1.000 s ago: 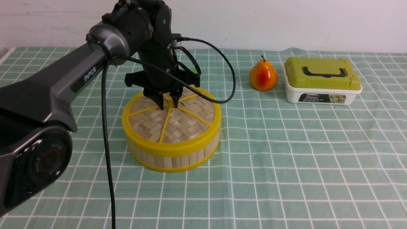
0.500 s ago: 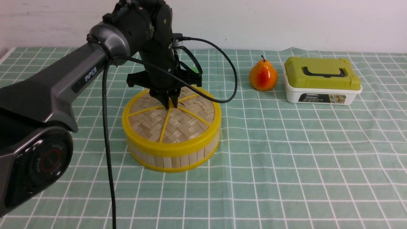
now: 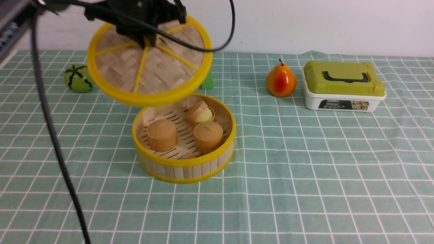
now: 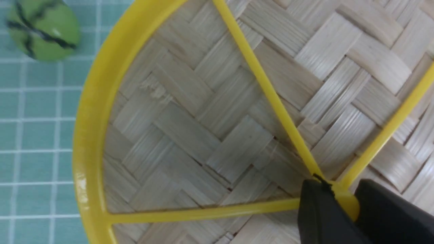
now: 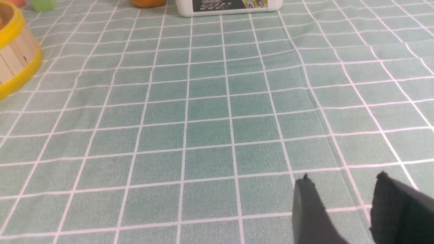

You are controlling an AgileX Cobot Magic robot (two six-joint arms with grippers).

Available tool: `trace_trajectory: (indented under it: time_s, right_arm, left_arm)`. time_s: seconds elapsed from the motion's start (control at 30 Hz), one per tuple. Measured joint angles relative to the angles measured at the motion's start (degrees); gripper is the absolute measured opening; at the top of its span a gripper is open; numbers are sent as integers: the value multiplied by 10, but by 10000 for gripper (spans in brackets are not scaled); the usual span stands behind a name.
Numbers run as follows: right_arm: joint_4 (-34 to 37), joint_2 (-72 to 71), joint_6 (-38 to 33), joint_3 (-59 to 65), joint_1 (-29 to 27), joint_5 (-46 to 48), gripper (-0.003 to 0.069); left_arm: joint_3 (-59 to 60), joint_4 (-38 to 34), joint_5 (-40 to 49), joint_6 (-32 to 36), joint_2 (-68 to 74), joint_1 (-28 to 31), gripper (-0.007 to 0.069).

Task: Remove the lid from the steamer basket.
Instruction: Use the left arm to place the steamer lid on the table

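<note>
The lid (image 3: 149, 67), a woven bamboo disc with a yellow rim and spokes, hangs tilted in the air above and behind the steamer basket (image 3: 184, 162). My left gripper (image 3: 142, 35) is shut on the lid's yellow centre knob (image 4: 347, 203); in the left wrist view the lid (image 4: 190, 128) fills the frame and the gripper (image 4: 342, 193) has a finger on each side of the knob. The basket stands uncovered on the cloth with three round brown pieces (image 3: 162, 135) inside. My right gripper (image 5: 343, 178) stands open low over bare cloth, holding nothing.
A green striped ball (image 3: 78, 78) lies at the back left. A small green block (image 3: 207, 82) sits behind the basket. A pear (image 3: 280, 81) and a white box with an olive-green lid (image 3: 342, 86) stand at the back right. The left arm's black cable (image 3: 51, 128) hangs at the left.
The left gripper closed on the centre knob, then rose up and to the left with the lid. The lid has come off the basket, uncovering the pieces inside.
</note>
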Motion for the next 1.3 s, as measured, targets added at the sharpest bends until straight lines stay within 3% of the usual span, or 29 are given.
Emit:
trace_trajectory:
  time_s: [0.17,0.33,0.53,0.77,1.3]
  right_arm:
    - [0,0,0,0,0,0,241]
    - [0,0,0,0,0,0,241]
    - [0,0,0,0,0,0,241]
    - [0,0,0,0,0,0,241]
    - [0,0,0,0,0,0,241]
  left_arm:
    - [136,4,0,-4,-103,55,110]
    - [345,12,0,-44,-156,127,110]
    - [483,10,-76,-70,-140,143,110]
    - [499,-3,-153,-71,-91,142,110]
    - [501,-9,-176,-71,-41,142,110]
